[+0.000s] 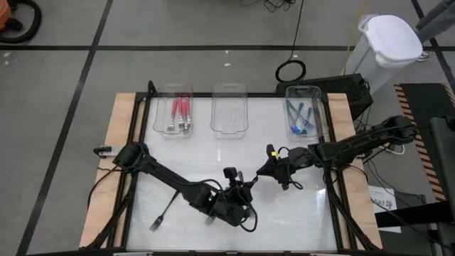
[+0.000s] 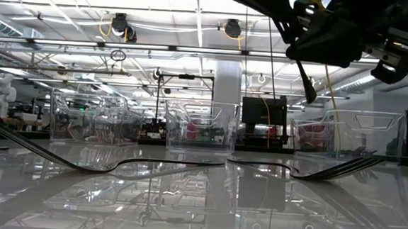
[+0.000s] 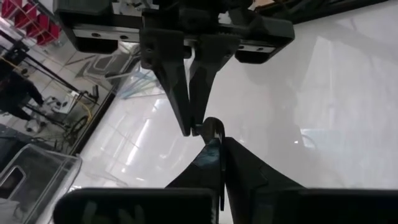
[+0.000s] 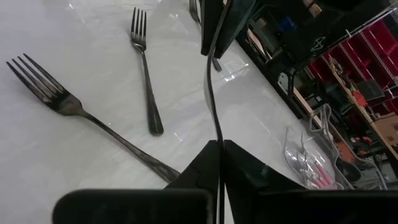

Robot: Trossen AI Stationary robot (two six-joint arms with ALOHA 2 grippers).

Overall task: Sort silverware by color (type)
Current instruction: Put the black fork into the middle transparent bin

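My left gripper (image 1: 242,186) and my right gripper (image 1: 269,169) meet above the table's middle, and both are shut on one black fork (image 1: 256,178) held in the air between them. Three more black forks (image 1: 162,213) (image 1: 210,220) lie flat on the table near its front edge; the right wrist view shows them too (image 4: 146,74) (image 4: 81,115). Red-handled forks (image 1: 179,114) lie in the far left tray. Blue-handled forks (image 1: 300,117) lie in the far right tray. My left gripper (image 3: 221,155) pinches the black fork's thin shaft (image 3: 219,149) between its two fingers, and the fork runs along them. The fork is lifted clear of the table. My right gripper (image 4: 219,155) pinches the same fork's shaft (image 4: 215,124) between its fingers from the opposite end. Its fingertips (image 3: 189,121) reach the fork's curved end (image 3: 211,123).
Three clear plastic trays stand in a row at the far edge, and the middle one (image 1: 229,124) holds nothing. Black frame rails (image 1: 334,199) border the white table top. A white bin (image 1: 387,43) stands off the table to the far right.
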